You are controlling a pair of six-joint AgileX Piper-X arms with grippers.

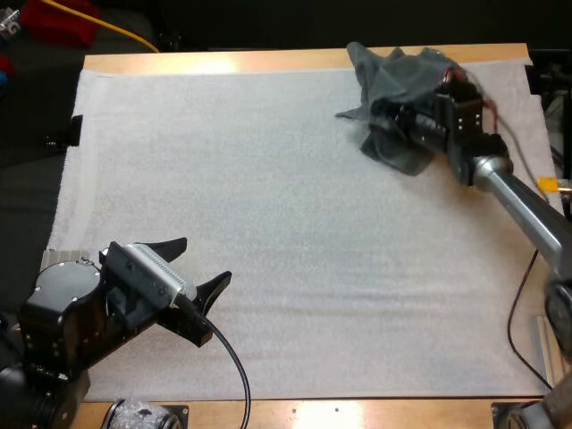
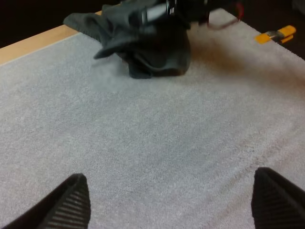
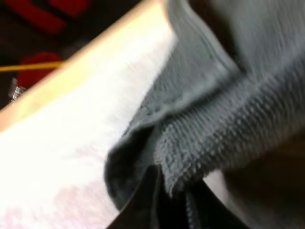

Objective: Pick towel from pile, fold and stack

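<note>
A crumpled dark grey-green towel [image 1: 399,73] lies in a heap at the mat's far right, near the table's far edge. My right gripper [image 1: 382,123] is pushed into the heap's right side. In the right wrist view its fingers [image 3: 143,202] press a fold of the towel [image 3: 224,109] from both sides. My left gripper [image 1: 206,260] stands open over bare mat at the near left, far from the towel. Its two fingers [image 2: 71,205] are wide apart with nothing between them, and the towel [image 2: 143,47] lies far ahead of them with the right gripper [image 2: 183,10] on top of it.
The white mat [image 1: 286,232] covers most of the wooden table [image 1: 223,62]. An orange clip [image 2: 276,35] sits at the mat's right edge beside the right arm. Dark space with red items and a yellow cable [image 1: 125,31] lies beyond the far side.
</note>
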